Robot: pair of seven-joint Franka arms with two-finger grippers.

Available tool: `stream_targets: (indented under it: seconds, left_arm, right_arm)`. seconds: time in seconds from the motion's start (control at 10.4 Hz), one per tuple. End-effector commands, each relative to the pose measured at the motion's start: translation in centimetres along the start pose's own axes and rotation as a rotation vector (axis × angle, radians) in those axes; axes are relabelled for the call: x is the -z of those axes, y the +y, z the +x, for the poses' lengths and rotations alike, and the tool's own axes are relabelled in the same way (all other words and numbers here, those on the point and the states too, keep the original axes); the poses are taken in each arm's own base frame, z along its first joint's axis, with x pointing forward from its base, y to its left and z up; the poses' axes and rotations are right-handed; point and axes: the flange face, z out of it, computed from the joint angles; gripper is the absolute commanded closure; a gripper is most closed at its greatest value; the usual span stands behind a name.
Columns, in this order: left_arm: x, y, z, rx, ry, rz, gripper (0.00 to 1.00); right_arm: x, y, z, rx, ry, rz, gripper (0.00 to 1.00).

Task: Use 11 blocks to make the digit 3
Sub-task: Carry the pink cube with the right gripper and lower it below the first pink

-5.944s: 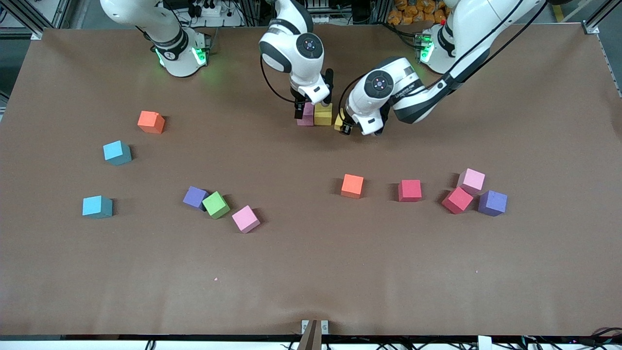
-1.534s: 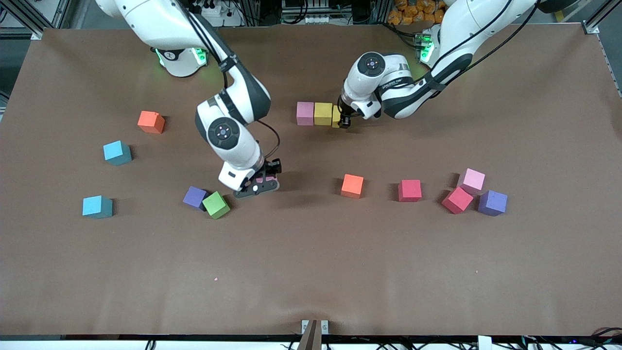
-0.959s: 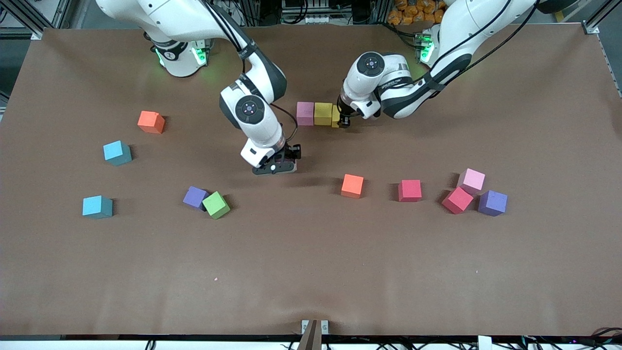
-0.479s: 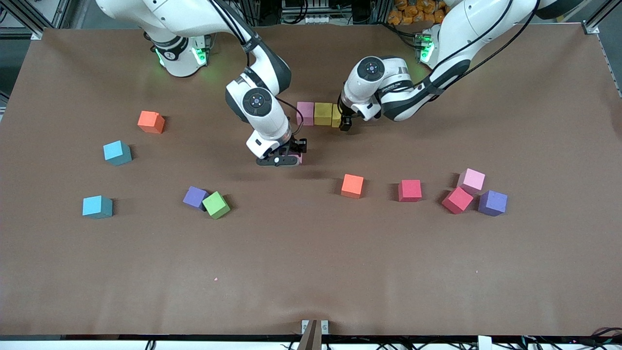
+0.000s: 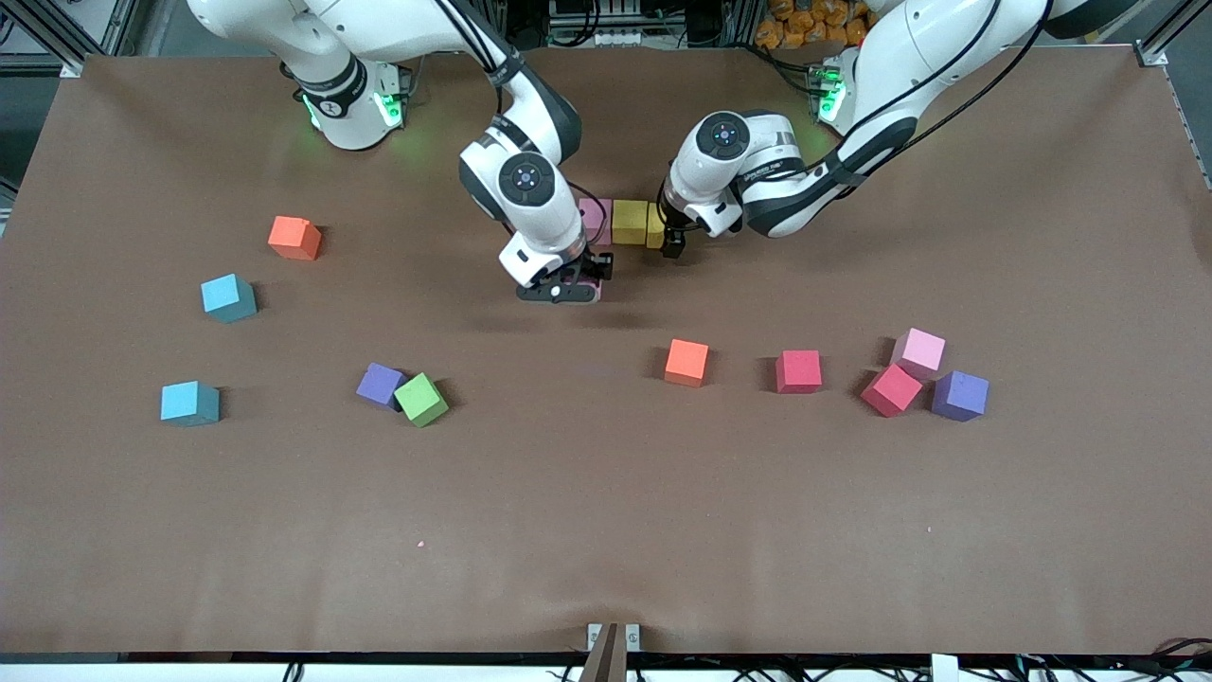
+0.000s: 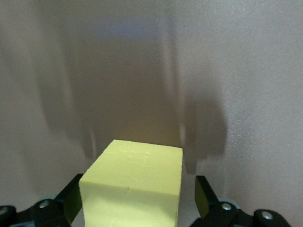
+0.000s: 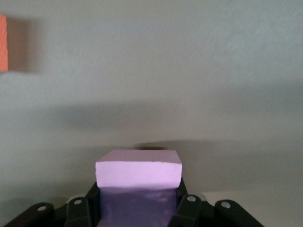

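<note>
From the front view, my right gripper hangs low over bare table, just toward the camera from the short row of blocks, with a pink block clamped between its fingers; only a sliver of that pink shows past the gripper body. My left gripper sits at the row's end nearest the left arm's base, its fingers set around the end yellow block, which touches a second yellow block, and that one touches the row's pink block, partly covered by my right wrist. Well away from both grippers and nearer the camera lie an orange block, a red block, and a cluster of a second red block, a pale pink block and a purple block. Toward the right arm's end are another purple block touching a green block, two cyan blocks and another orange block. In the left wrist view, the yellow block sits loosely between my open fingers; I am not gripping it. In the right wrist view, the pink block is pinched tight between my fingers, and an orange block shows at the edge.
</note>
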Motion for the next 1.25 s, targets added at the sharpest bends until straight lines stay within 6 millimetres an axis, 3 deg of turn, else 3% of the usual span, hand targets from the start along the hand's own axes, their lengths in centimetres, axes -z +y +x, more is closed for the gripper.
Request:
stream_targets:
  seconds: [0.0,0.29,0.77,1.15]
  left_arm:
    - [0.7,-1.2,-1.0,0.281,0.004,-0.062,0.00]
    - [1.3,-1.2,-1.3,0.271,0.001,-0.074,0.00]
    - [1.4,-1.5,-1.3,0.255,0.006,-0.078,0.00]
    - [3.6,-0.9,-1.1,0.255,-0.006,-0.071,0.00]
  right_arm:
    - [0.3,-0.2,-2.6,0.011,0.027,-0.028,0.72]
    - [-1.1,0.3,-3.8,0.013,0.054,-0.046,0.72]
    - [-1.5,-0.1,-5.0,0.008,0.064,-0.011,0.72]
    - [-1.8,-0.5,-6.2,0.005,0.051,-0.017,0.72]
